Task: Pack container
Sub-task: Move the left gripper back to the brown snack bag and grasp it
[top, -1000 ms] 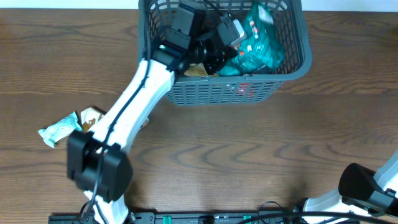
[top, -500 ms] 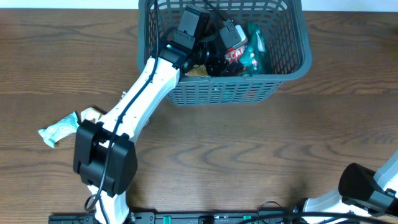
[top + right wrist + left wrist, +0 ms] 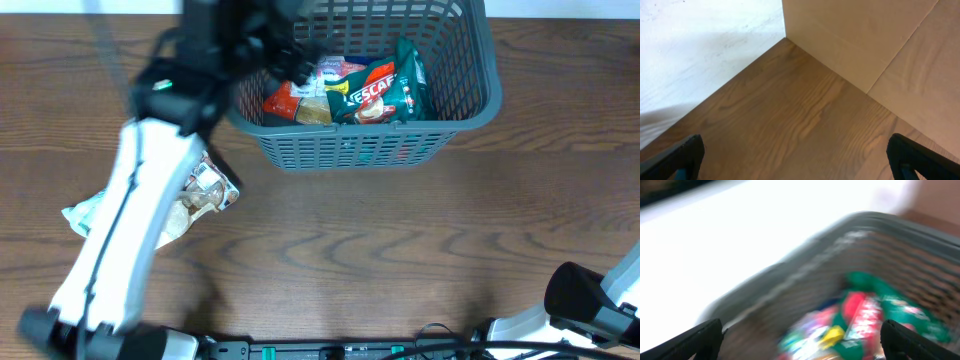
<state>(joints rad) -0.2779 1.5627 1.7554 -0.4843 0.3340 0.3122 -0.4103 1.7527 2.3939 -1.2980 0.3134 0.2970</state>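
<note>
The container (image 3: 360, 150), a dark grey lattice basket, stands at the back of the table. Inside it lie a green coffee pack (image 3: 380, 90) and a red packet (image 3: 285, 100). My left arm (image 3: 140, 200) is blurred by motion, and its dark wrist hangs over the basket's left rim. In the left wrist view the left gripper (image 3: 807, 342) is open and empty above the basket rim (image 3: 805, 255) and the green pack (image 3: 865, 315). The right gripper (image 3: 800, 155) is open over bare wood, holding nothing.
A crinkly snack packet (image 3: 205, 190) lies on the table left of the basket, partly under my left arm. A pale teal packet (image 3: 85, 212) lies further left. The right arm's base (image 3: 590, 310) sits at the front right corner.
The left gripper opened and let go of the green pack inside the basket. The left arm then swung up and to the left out of the basket. The right arm has not moved.
</note>
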